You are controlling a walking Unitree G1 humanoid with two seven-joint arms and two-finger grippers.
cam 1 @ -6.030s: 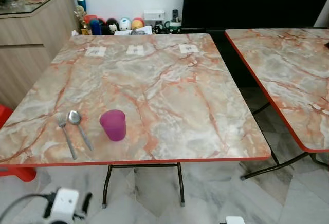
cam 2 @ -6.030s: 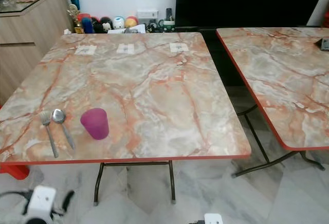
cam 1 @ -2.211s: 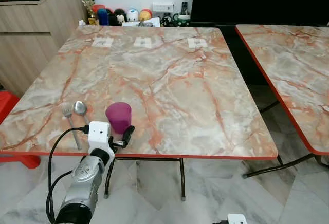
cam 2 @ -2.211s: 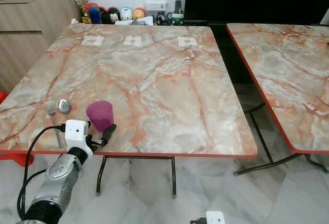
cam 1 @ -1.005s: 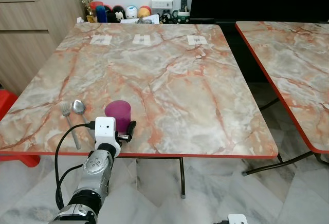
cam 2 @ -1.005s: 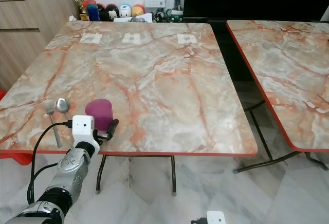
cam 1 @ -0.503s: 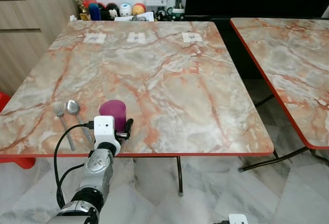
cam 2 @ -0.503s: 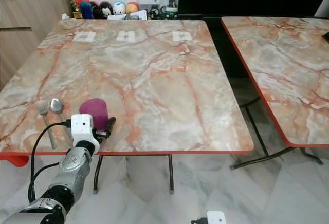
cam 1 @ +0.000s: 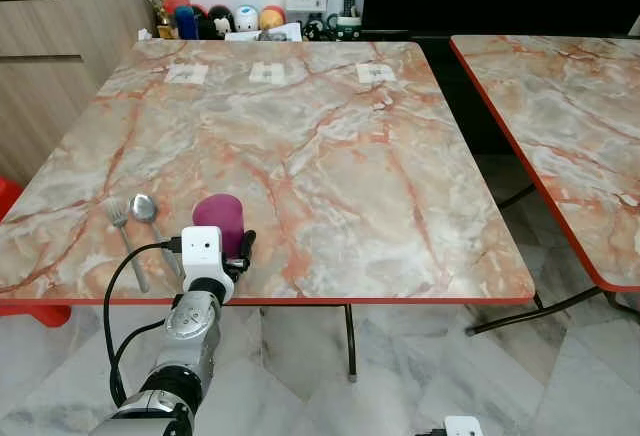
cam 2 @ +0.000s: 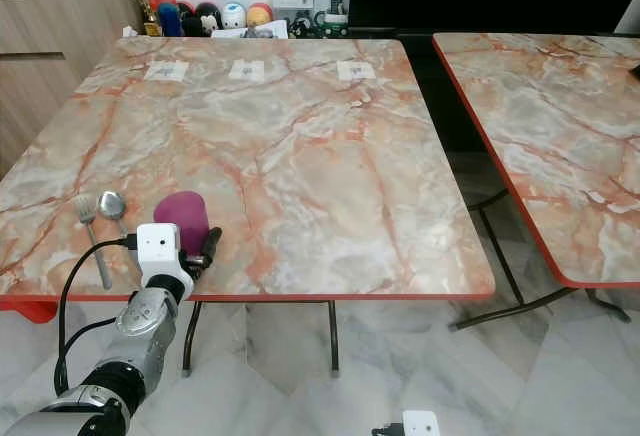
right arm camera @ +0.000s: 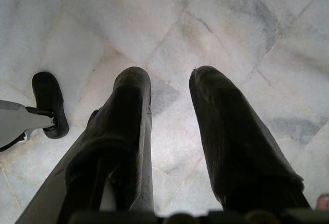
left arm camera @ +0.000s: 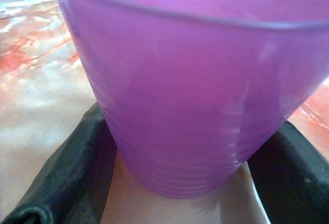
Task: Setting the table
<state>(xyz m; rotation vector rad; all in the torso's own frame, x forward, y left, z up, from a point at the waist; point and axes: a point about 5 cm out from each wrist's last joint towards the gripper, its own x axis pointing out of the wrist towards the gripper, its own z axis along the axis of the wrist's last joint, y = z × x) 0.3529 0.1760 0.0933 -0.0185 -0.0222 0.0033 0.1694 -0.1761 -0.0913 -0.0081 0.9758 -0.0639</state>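
- Slightly left of the middle of the marble table (cam 1: 330, 156), the purple cup (cam 1: 219, 222) stands upright, a little in from the near edge.
- My left gripper (cam 1: 232, 252) reaches over that near edge to the cup; the left wrist view puts the cup's base between my two black fingers (left arm camera: 67, 172), one on each side of it.
- Fingers sit close against the cup's lower wall. Whether they press it or merely flank it, I cannot tell.
- Cup base rests on the tabletop.
- Just left of the cup lie a spoon (cam 1: 148, 218) and a fork (cam 1: 122, 232), side by side, handles toward the near edge; spoon is the nearer of the two to the cup.
- Three small white labels (cam 1: 267, 73) sit in a row along the far edge.
- Second marble table (cam 1: 570, 126) stands to the right, a gap between the two.
- Wooden cabinet (cam 1: 50, 46) at far left; small figurines (cam 1: 245, 18) at about table height beyond the far edge, against the wall.
- My right gripper (right arm camera: 172, 106) hangs over the pale marble floor (right arm camera: 247, 39), fingers parted, holding nothing.
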